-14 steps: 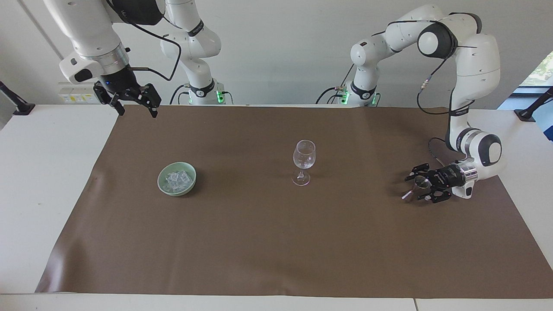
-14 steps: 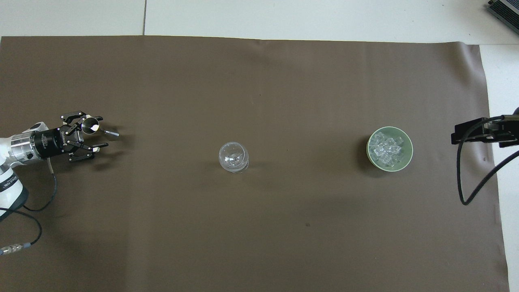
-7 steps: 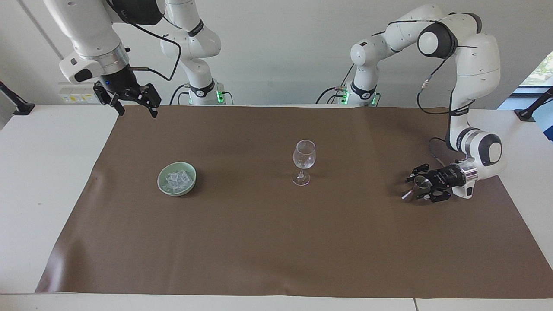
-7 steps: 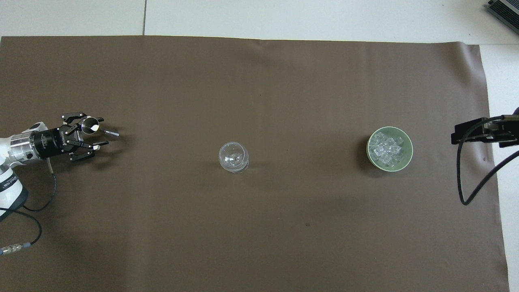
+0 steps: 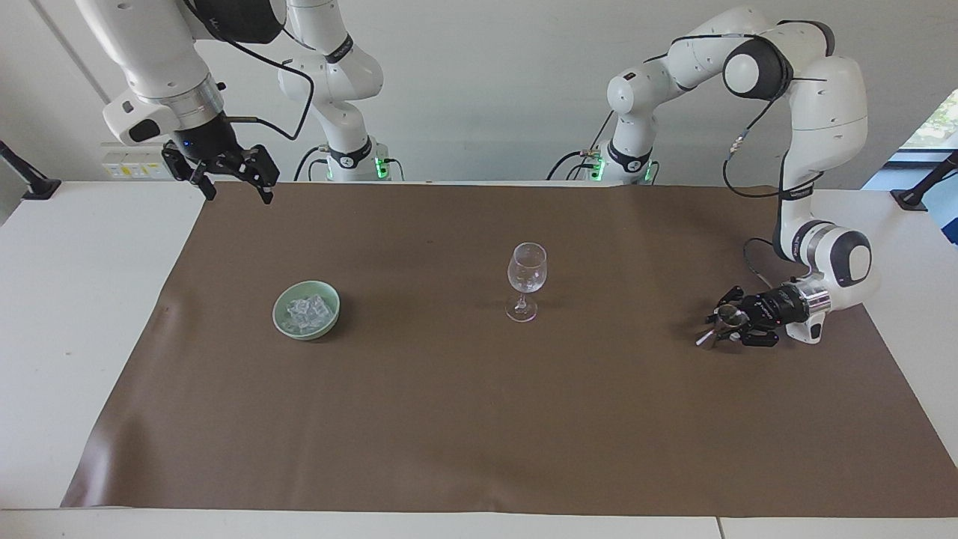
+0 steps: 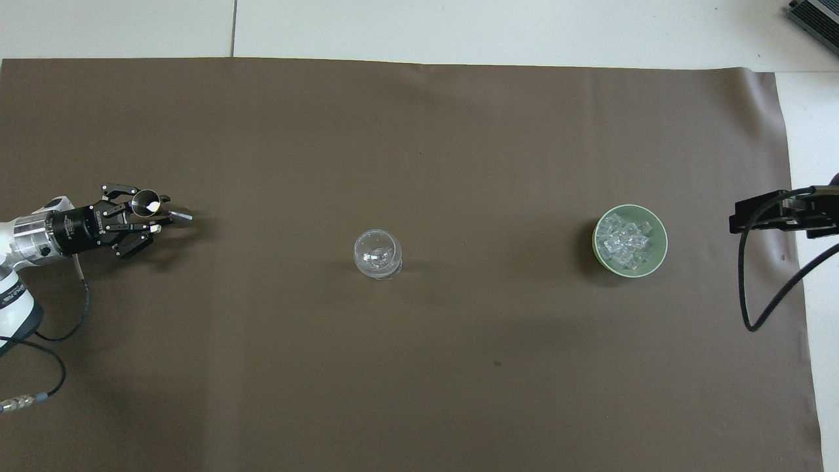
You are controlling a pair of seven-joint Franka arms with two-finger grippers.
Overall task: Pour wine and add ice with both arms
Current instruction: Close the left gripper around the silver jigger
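**Left gripper at a small steel cup; glass and ice bowl untouched**

The left arm bends low over the brown mat at its own end of the table. Its wrist lies nearly level, and the left gripper has its fingers drawn in around a small shiny metal cup, which stands on the mat with a second cup-shaped end beneath the first. Whether the fingers actually press the cup or merely flank it cannot be told from either view.

A clear stemmed glass stands upright near the middle of the mat, well apart from both grippers.

The ice, a heap of small clear cubes, fills a pale green bowl that sits toward the right arm's end of the mat, about level with the glass.

The right arm waits, raised over the mat's edge at its own end of the table. The right gripper hangs with fingers spread apart, holding nothing; the overhead view shows only part of this arm's hardware and its black cable.
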